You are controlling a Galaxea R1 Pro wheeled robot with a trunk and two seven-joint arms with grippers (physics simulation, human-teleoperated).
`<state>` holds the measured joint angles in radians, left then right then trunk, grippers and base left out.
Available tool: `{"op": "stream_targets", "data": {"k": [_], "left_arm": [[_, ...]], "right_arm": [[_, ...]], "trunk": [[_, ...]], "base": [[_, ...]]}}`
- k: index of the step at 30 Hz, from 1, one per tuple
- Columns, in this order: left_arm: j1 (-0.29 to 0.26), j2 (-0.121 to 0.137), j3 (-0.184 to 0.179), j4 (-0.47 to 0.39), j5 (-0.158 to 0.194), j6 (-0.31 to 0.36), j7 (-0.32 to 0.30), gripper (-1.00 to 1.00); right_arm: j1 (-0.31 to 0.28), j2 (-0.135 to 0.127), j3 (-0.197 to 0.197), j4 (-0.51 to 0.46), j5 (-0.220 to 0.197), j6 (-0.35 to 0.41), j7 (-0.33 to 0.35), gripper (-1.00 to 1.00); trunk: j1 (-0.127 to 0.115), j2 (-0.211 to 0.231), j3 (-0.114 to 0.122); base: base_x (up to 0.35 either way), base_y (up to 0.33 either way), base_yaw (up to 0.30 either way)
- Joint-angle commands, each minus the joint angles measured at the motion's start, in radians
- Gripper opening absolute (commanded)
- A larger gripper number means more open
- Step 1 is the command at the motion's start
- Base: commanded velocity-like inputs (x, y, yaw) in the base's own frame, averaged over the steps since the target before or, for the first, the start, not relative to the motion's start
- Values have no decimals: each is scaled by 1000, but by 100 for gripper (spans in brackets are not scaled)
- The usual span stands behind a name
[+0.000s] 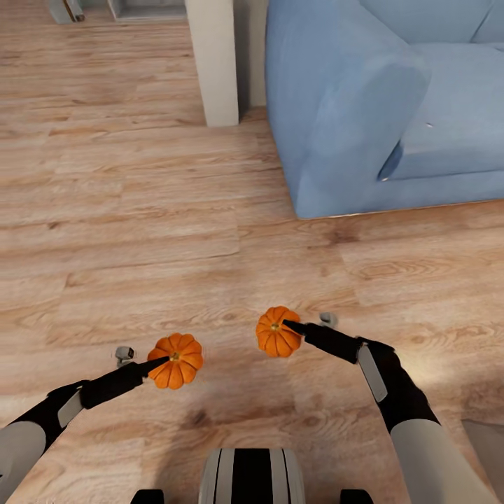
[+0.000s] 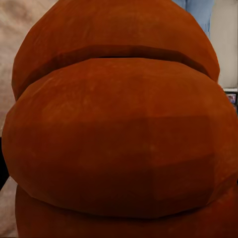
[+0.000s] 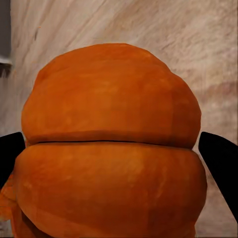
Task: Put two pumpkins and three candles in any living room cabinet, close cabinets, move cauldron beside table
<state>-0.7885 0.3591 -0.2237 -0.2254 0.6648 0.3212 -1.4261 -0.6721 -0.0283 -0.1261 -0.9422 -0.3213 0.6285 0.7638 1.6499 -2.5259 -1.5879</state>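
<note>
I carry two small orange ribbed pumpkins above the wooden floor. My left gripper (image 1: 164, 362) is shut on one pumpkin (image 1: 178, 360), whose orange skin (image 2: 119, 134) sits right against the left wrist camera. The right gripper (image 1: 288, 327) is shut on the other pumpkin (image 1: 276, 332). In the right wrist view that pumpkin (image 3: 111, 148) sits between two black fingertips (image 3: 220, 163), one on each side. The candles, cabinet, cauldron and table are out of view.
A blue sofa (image 1: 378, 105) stands ahead on the right, its arm close to my path. A pale wall corner (image 1: 213, 63) rises just left of it. Light wood floor (image 1: 126, 231) stretches ahead and to the left. My base (image 1: 252, 476) shows at the bottom edge.
</note>
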Motion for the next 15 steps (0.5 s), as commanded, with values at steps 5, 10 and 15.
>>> {"op": "stream_targets", "data": {"k": [5, 10, 15], "left_arm": [[0, 29, 0, 0, 1, 16, 0, -100], [0, 63, 0, 2, 2, 17, 2, -100], [0, 82, 0, 2, 1, 18, 4, -100]], "right_arm": [[0, 37, 2, 1, 2, -26, -103, -100], [1, 67, 161, 14, -1, -111, -383, -100], [2, 82, 177, 39, -3, -176, -425, -100]], "trunk": [[-2, 1, 18], [-4, 2, 37], [-7, 4, 57]], "base": [[0, 0, 271], [0, 0, 284], [0, 0, 287]]}}
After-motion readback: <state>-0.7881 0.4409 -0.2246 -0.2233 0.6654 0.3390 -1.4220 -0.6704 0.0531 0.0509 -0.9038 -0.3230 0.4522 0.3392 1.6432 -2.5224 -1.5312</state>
